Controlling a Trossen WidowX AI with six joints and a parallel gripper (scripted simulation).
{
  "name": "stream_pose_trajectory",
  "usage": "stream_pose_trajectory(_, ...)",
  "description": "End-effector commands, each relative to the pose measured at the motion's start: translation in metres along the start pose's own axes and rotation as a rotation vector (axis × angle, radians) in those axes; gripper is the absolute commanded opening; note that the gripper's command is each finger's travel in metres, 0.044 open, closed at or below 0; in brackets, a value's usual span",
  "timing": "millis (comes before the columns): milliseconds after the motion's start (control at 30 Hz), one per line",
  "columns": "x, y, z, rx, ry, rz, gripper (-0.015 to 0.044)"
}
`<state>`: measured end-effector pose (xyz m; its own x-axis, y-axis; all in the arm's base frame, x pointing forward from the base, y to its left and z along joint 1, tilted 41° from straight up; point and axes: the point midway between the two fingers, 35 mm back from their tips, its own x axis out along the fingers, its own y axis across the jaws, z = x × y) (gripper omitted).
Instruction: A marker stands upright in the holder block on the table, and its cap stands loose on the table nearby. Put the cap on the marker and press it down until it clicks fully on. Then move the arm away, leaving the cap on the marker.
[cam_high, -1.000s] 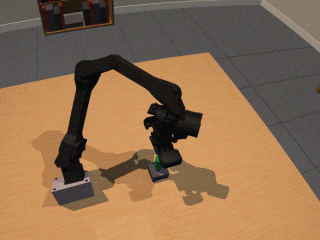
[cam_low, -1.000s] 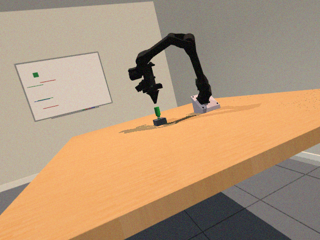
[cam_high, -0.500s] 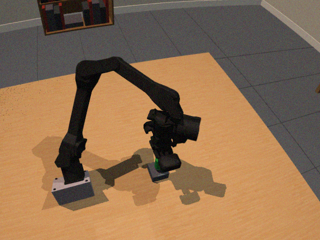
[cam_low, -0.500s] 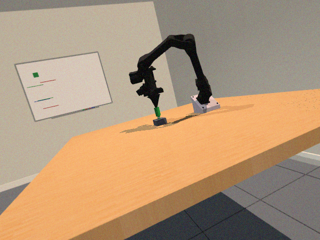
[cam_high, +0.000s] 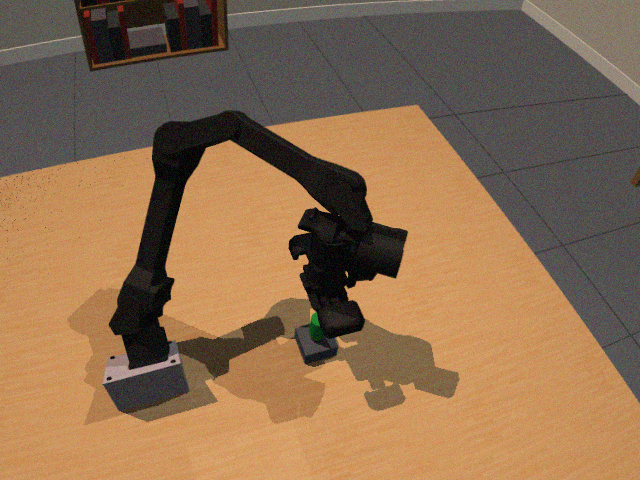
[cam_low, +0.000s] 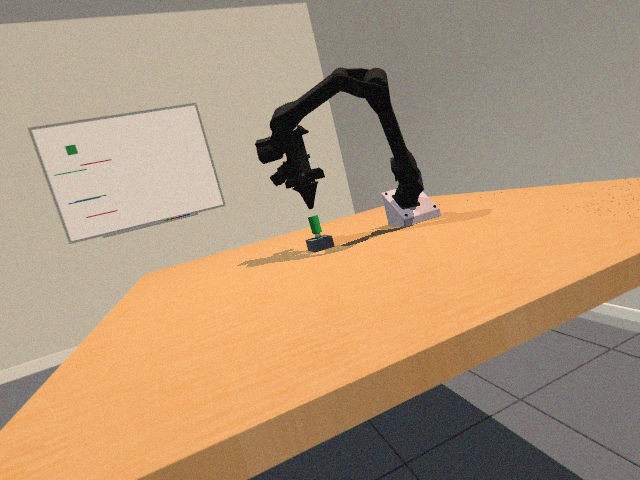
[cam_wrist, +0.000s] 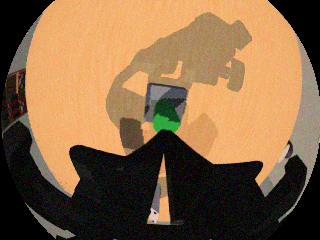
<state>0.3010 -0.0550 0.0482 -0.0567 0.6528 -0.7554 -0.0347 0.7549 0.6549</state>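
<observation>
The green cap (cam_high: 314, 328) (cam_low: 314, 224) (cam_wrist: 166, 123) sits upright on the marker in the dark holder block (cam_high: 316, 354) (cam_low: 320, 244) (cam_wrist: 158, 91). In the exterior view a short pale piece of the marker (cam_low: 317, 236) shows between cap and block. Whether the cap is fully on cannot be told. My gripper (cam_high: 330, 325) (cam_low: 310, 206) (cam_wrist: 165, 134) is shut and empty. It points down with its tips together just above the cap, with a small gap in the exterior view. In the top view a finger hides part of the cap and block.
The arm's base (cam_high: 147, 381) (cam_low: 409, 209) stands on the wooden table (cam_high: 413, 439) (cam_low: 310, 330), to the left of the holder block in the top view. Shadows of the arm lie around the block. A bookcase (cam_high: 155, 38) and a whiteboard (cam_low: 134, 170) are away from the table.
</observation>
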Motion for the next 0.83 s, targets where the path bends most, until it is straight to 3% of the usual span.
stream_pose_trajectory(0,-0.049,-0.003,0.000,-0.003,-0.018,-0.015,0.0000)
stream_pose_trajectory(67,-0.065,-0.002,-0.002,-0.003,-0.017,-0.014,0.0000)
stream_pose_trajectory(200,-0.067,-0.002,-0.002,-0.003,-0.017,-0.013,0.0000)
stream_pose_trajectory(733,-0.067,-0.002,-0.002,-0.003,-0.017,-0.013,0.0420)
stream_pose_trajectory(800,-0.067,-0.002,-0.002,-0.003,-0.017,-0.013,0.0440)
